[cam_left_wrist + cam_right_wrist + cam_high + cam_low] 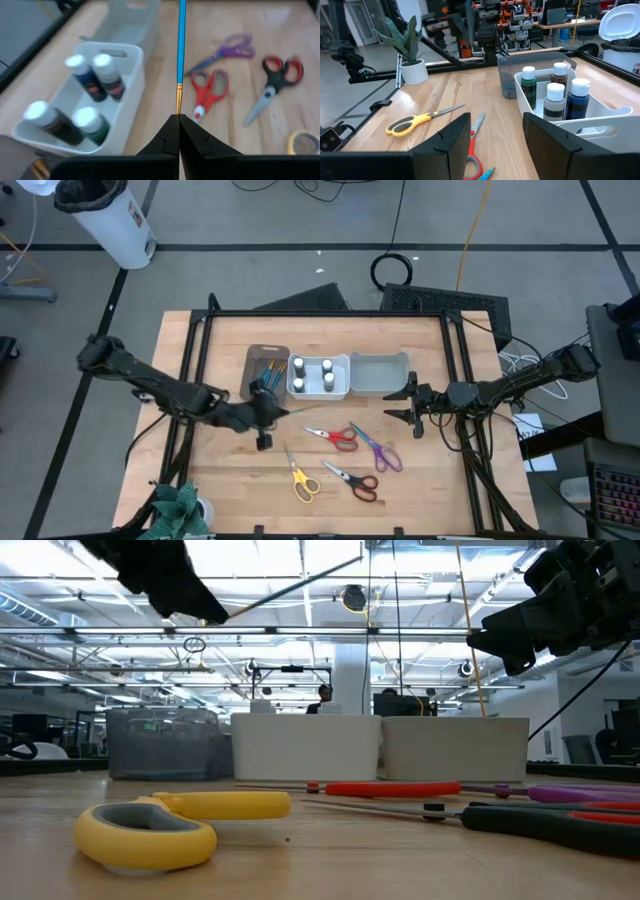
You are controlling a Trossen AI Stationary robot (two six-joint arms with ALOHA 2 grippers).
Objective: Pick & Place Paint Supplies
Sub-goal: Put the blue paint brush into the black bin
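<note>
At the left we see the brown bin [266, 366] already holding brushes, and the left claw [266, 408] just in front of it, pinched shut on a blue brush [181, 50] held clear of the tabletop [215, 480], likely bound for that bin. Next come the white bin [318, 376] of four bottles [82, 107] and the scissors [340, 437] lying loose in front. At the right, the right claw [409, 405] hangs spread and empty near the grey bin [379, 374], we judge waiting.

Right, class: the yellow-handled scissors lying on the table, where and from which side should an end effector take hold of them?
Grip the yellow-handled scissors across the closed blades just above the handles, coming straight down from above. They lie flat on the table with clear wood on both sides, and the narrow blades suit a two-finger pinch better than the wide loops. The open right end effector is free.
</note>
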